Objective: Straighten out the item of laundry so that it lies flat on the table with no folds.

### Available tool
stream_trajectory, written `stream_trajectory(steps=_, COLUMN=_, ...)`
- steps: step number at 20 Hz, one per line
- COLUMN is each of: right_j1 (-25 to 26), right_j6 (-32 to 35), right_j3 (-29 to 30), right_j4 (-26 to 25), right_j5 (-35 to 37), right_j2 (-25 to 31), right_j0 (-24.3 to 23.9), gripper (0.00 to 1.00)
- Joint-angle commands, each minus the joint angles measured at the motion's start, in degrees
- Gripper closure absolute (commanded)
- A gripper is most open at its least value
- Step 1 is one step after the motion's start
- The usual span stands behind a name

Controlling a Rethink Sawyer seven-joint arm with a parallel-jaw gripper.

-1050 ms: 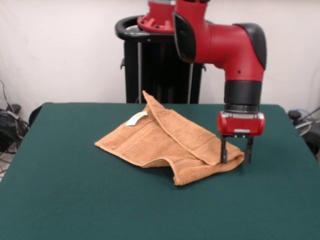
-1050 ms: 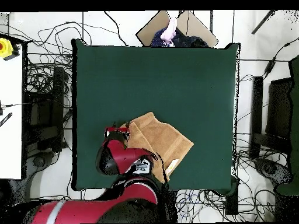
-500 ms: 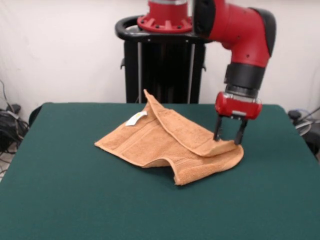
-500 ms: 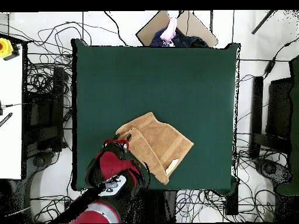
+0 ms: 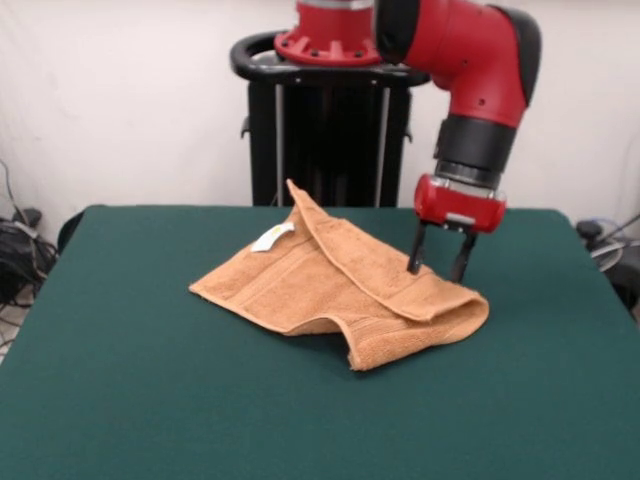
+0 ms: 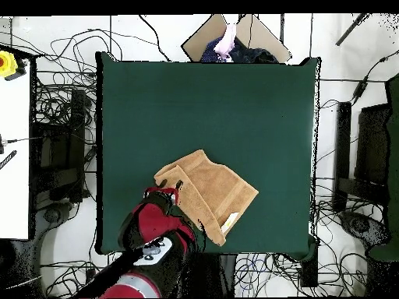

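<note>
Front view: the orange-tan towel (image 5: 340, 290) lies rumpled on the green table (image 5: 150, 400), roughly at its middle, one flap folded over the rest and a corner sticking up toward the black pedestal (image 5: 325, 130). A small white tag (image 5: 272, 237) sits beside that corner. The gripper (image 5: 437, 268) hangs at the towel's right end, jaws spread and empty, tips at the fold.

Overhead view: the towel (image 6: 214, 187) lies toward the table's (image 6: 206, 101) bottom edge. The gripper (image 6: 173, 189) sits over the towel's left edge.
</note>
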Motion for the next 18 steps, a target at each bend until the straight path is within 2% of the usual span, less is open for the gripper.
stream_trajectory(steps=1, right_j1=9.1, right_j6=12.4, right_j3=-1.4, right_j4=4.0, right_j5=-7.3, right_j2=1.8, right_j0=-1.8, gripper=0.00)
stream_trajectory(steps=4, right_j1=11.4, right_j6=13.7, right_j3=-3.0, right_j4=2.6, right_j5=-12.3, right_j2=4.5, right_j0=-4.3, gripper=0.00)
stream_trajectory(steps=6, right_j1=9.4, right_j6=13.6, right_j3=-2.7, right_j4=2.3, right_j5=-11.2, right_j2=5.7, right_j0=-5.0, gripper=0.00)
stream_trajectory(steps=12, right_j1=-2.1, right_j6=11.6, right_j3=1.2, right_j4=2.4, right_j5=-0.5, right_j2=7.2, right_j0=-5.0, gripper=0.00)
stream_trajectory(steps=18, right_j1=-12.3, right_j6=10.0, right_j3=3.6, right_j4=-2.4, right_j5=9.3, right_j2=14.8, right_j0=-12.3, gripper=0.00)
